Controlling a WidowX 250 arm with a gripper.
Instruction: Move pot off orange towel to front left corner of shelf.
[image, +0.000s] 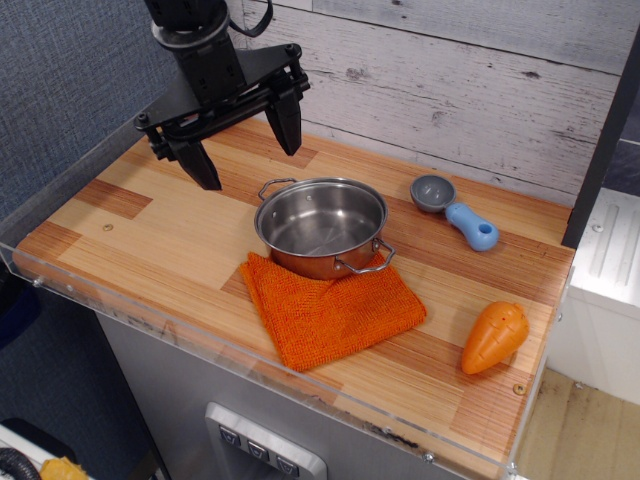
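The shiny steel pot (322, 226) stands upright with its near part on the far corner of the orange towel (331, 309), near the middle of the wooden shelf (150, 240). Its two wire loop handles point far left and near right. My gripper (243, 150) hangs above the shelf, up and to the left of the pot, clear of it. Its two black fingers are spread wide apart and hold nothing.
A grey scoop with a blue handle (455, 210) lies at the back right. An orange carrot toy (495, 337) lies near the right front. A clear acrylic rim (200, 335) edges the shelf. A plank wall stands behind.
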